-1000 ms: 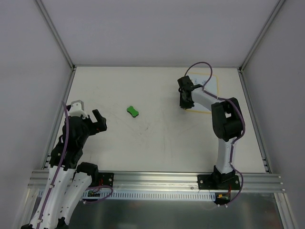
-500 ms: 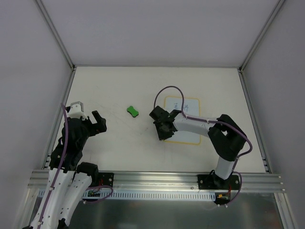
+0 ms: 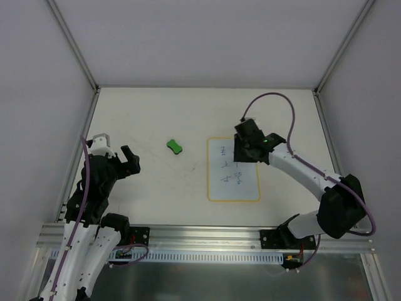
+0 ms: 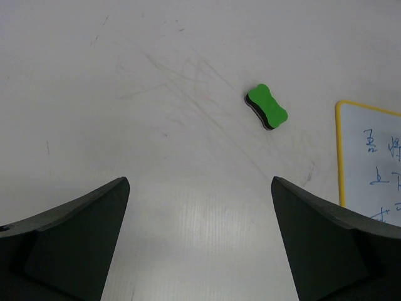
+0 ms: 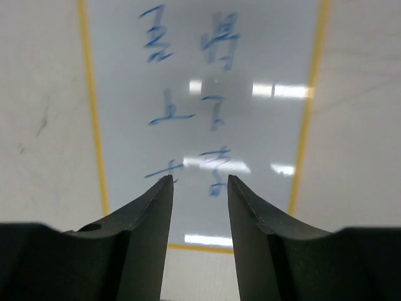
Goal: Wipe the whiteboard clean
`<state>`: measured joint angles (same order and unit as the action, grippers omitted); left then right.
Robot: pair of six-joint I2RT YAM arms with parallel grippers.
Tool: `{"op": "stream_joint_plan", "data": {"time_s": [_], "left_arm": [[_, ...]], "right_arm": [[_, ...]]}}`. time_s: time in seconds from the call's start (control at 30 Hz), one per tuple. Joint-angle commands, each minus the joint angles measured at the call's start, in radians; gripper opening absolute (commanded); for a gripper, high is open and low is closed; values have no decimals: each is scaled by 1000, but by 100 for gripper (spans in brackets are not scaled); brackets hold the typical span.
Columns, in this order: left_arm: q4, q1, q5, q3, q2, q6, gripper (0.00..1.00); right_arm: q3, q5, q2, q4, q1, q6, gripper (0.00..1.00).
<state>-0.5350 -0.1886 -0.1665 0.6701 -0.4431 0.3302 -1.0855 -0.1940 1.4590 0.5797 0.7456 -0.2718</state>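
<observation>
The whiteboard (image 3: 233,182) lies flat on the tabletop (image 3: 156,113), right of centre, with its long sides running from the near edge towards the far one. Its thin yellow rim is whole all round, and blue handwritten marks sit in short rows on its white face. The right hand (image 3: 244,150) is over the far right part of the board, its arm reaching in from the right. In the right wrist view its two dark fingers (image 5: 153,213) stand a narrow gap apart with nothing between them. The board's writing shows through that gap, and ceiling lights are mirrored in the glossy surface. Whether the fingertips touch the board cannot be told. Left of the board and clear of its rim lies a small green peanut-shaped eraser (image 3: 175,147) with a dark underside, set at a slant on the scuffed tabletop. Further left, well apart from both, the left hand (image 3: 122,157) hangs above the bare tabletop near the left side. Its fingers (image 4: 75,238) are spread wide and hold nothing, and its wrist view shows the eraser ahead and the board's left rim at the right edge.
</observation>
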Motion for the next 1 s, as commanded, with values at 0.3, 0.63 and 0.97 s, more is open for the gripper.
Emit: {"op": "stream_joint_plan", "data": {"time_s": [0.3, 0.63, 0.97], "left_arm": [[35, 3, 21, -10, 1, -10, 99], [35, 3, 32, -12, -3, -10, 99], [35, 3, 56, -12, -23, 6, 99]], "right_arm": [[98, 88, 46, -46, -515, 111, 41], [88, 234, 201, -104, -529, 115, 41], [110, 246, 225, -126, -431, 122, 35]]}}
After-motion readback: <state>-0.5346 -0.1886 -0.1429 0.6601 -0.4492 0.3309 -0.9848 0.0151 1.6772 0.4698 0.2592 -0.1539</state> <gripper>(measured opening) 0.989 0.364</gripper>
